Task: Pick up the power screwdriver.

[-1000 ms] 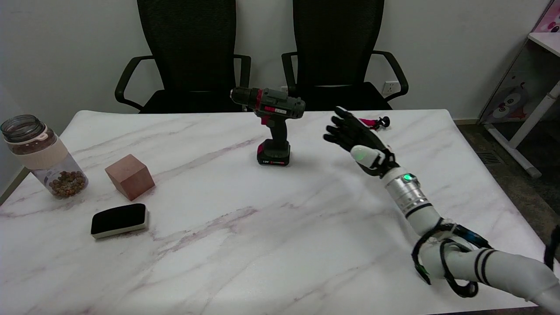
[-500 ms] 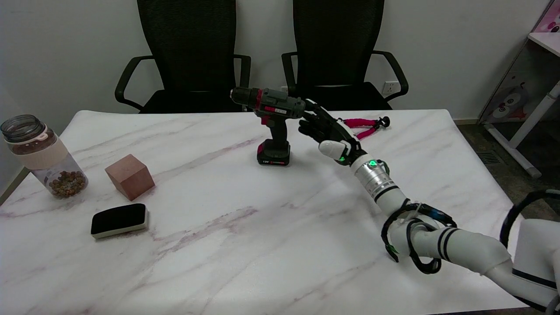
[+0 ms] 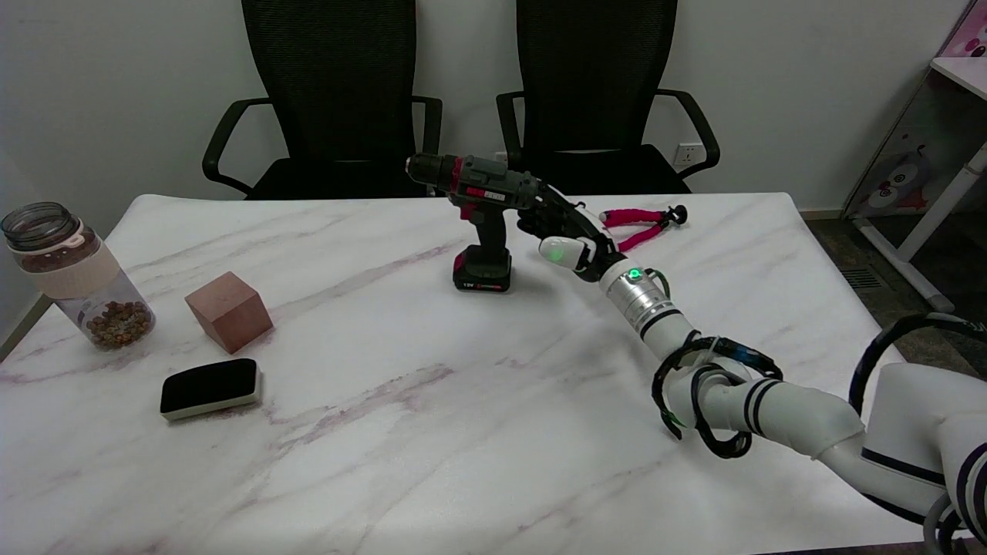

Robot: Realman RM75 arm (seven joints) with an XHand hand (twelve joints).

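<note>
Nearest the camera, lower right: the white right arm (image 3: 771, 408) w/ black cables looped round it, reaching up and left across the marble table (image 3: 432, 432). Near left: a black eraser (image 3: 209, 388) lying flat, and just behind it a brown cube (image 3: 228, 311). At the far left edge, a clear jar (image 3: 75, 275) w/ brown bits in the bottom. Mid-table, the power screwdriver (image 3: 481, 223) stands upright on its battery base, chuck pointing left. The right hand (image 3: 567, 231) is at the back end of the screwdriver's body, right of the handle; its fingers (image 3: 549, 202) are extended toward the tool and look slightly apart, not wrapped round it. Whether they touch the casing, can't tell. Behind the hand, toward the far right of the table, a small pink-legged tripod (image 3: 640, 223). Beyond the table, two black chairs (image 3: 594, 92) against the wall.
</note>
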